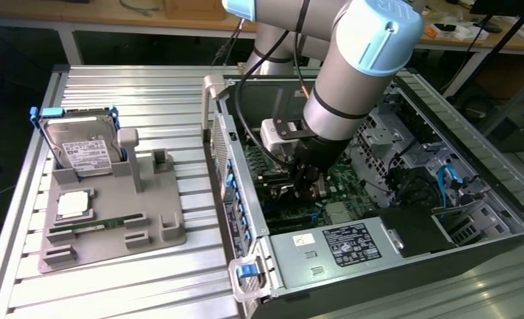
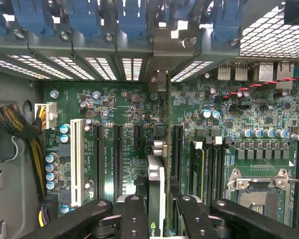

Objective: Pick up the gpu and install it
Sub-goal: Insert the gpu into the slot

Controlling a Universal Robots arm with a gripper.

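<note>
Gripping gpu (image 2: 157, 189) (edge-on) over motherboard (image 2: 119, 102)

You are working in a lab workshop: cluttered wooden workbenches (image 1: 111, 14) are standing behind the open computer case (image 1: 233, 166) on its aluminium table (image 1: 137, 86).

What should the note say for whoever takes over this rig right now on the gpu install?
Arm: gripper shut on the gpu, inside the open computer case.
Gpu: held upright, edge-on over the motherboard slots.
Done: gpu picked up and brought into the case; hard drive and memory stick sit on the grey holder.
Left: not released; seating cannot be confirmed.
</note>
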